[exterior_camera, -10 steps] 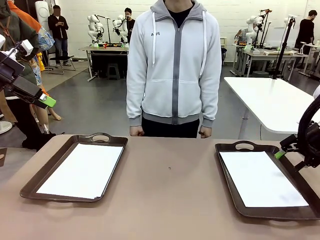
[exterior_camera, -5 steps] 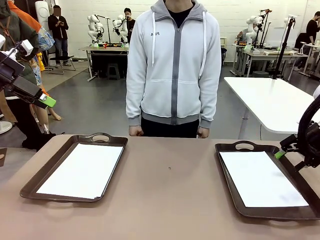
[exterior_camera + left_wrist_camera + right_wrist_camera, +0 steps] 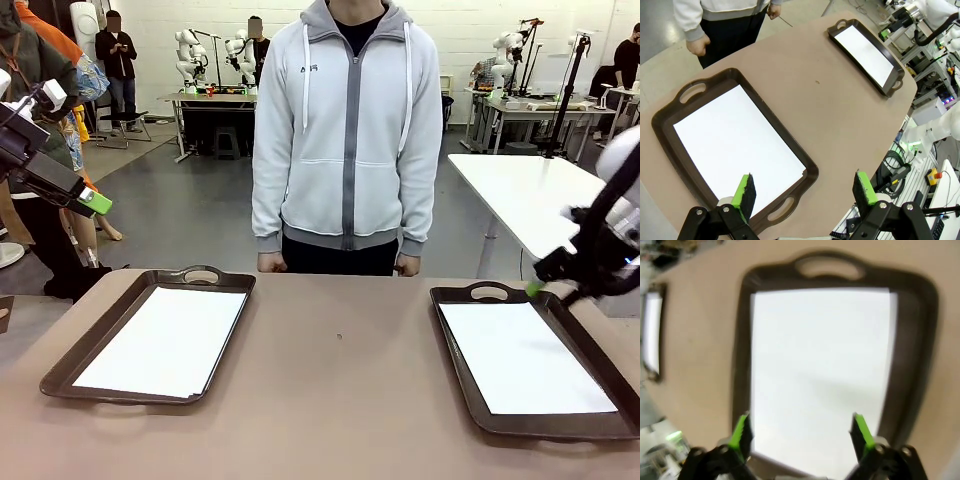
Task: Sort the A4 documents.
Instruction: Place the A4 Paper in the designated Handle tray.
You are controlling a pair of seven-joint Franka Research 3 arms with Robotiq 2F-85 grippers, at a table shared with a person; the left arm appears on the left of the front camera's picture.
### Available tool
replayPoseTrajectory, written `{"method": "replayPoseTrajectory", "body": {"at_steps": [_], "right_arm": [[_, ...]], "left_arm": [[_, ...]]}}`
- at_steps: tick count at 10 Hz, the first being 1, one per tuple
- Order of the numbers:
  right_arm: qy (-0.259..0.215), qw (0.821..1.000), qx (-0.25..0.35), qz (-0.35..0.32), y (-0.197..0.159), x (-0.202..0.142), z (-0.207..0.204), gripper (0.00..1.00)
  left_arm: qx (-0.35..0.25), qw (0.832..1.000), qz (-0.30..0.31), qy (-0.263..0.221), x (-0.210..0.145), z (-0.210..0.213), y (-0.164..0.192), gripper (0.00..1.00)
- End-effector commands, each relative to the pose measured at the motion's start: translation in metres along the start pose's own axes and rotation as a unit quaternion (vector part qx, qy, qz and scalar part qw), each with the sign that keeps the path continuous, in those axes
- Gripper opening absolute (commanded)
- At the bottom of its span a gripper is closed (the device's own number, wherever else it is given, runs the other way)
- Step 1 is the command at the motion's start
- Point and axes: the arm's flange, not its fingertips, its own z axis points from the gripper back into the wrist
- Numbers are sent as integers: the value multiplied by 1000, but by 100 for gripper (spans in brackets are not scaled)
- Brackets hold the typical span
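Two A4 documents (image 3: 166,342) (image 3: 522,358) blank, unlabelled; left gripper (image 3: 805,192) and right gripper (image 3: 801,432) wide apart, empty.

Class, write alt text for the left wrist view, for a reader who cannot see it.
The open left gripper hovers above a dark brown tray holding white A4 documents on a tan table. A second tray with paper sits farther off, and a person's hand hangs at the table edge.

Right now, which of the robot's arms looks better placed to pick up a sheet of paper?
Probably the right. Its open right gripper hovers directly over the white paper sheet in the dark brown tray. The open left gripper hangs at its tray's near rim.
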Motion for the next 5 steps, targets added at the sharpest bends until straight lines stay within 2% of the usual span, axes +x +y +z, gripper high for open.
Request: {"method": "replayPoseTrajectory", "body": {"at_steps": [1, 3, 5], "right_arm": [[-26, 992, 15, 121, 45, 12, 15, 100], [-43, 967, 46, 247, 98, 12, 32, 100], [-64, 945, 80, 309, 127, -7, 53, 100]], "left_arm": [[-2, 1000, 0, 1, -1, 0, -1, 100], [-2, 1000, 0, 1, -1, 0, -1, 100], [-2, 1000, 0, 1, -1, 0, -1, 100]]}}
